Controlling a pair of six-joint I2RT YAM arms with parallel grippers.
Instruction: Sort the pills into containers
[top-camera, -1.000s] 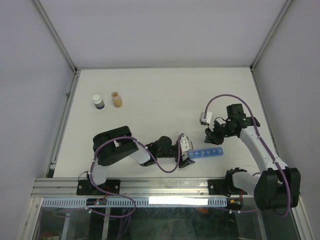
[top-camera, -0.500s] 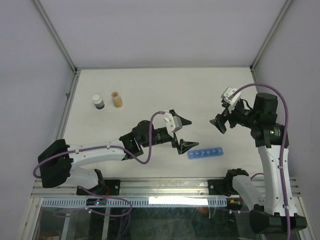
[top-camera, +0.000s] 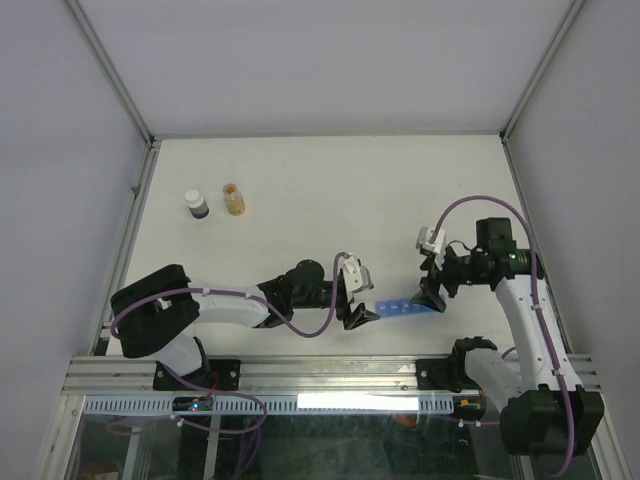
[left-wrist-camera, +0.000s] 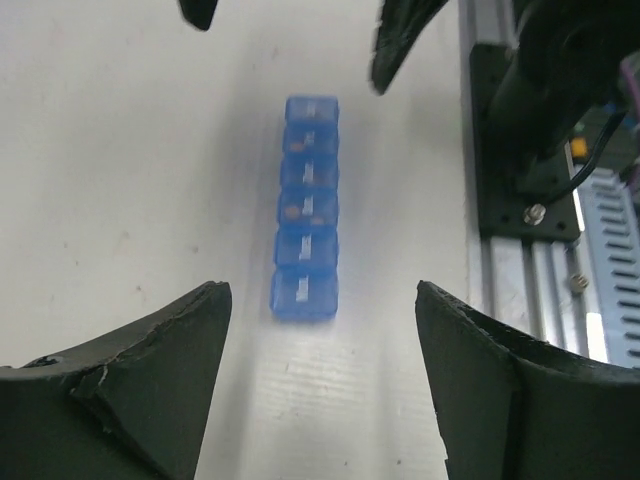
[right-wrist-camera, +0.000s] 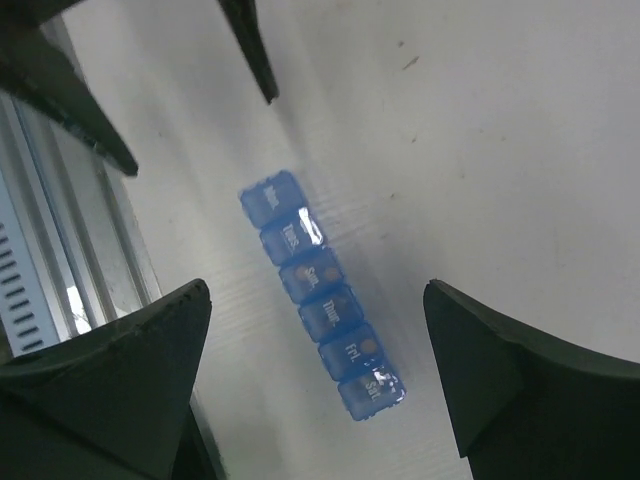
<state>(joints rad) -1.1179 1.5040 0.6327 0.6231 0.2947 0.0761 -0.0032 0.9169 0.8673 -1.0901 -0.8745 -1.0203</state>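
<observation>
Six compartments on this blue strip (top-camera: 408, 306). It lies flat on the table (top-camera: 320, 190), close to the near rail (top-camera: 330, 372), lengthwise between our two grippers. The left gripper (top-camera: 368, 297) is at one end and the right gripper (top-camera: 428, 287) at the other, both with fingers spread wide and nothing in them. We can't tell if the right one's lower finger is brushing the strip's end.

We reckon it's light, hard, slick plastic, so it'll probably skate if it's nudged end-on. Best bet is pinching across the narrow sides near the middle, where the walls look stiff. We'd stay off the lids, which look shut, with a few tan specks showing through.

Room-wise, the rail is tight on the near side and there's plenty of open table beyond. The vial (top-camera: 197, 204) and bottle (top-camera: 234, 199) stand well apart from all this, far left.
</observation>
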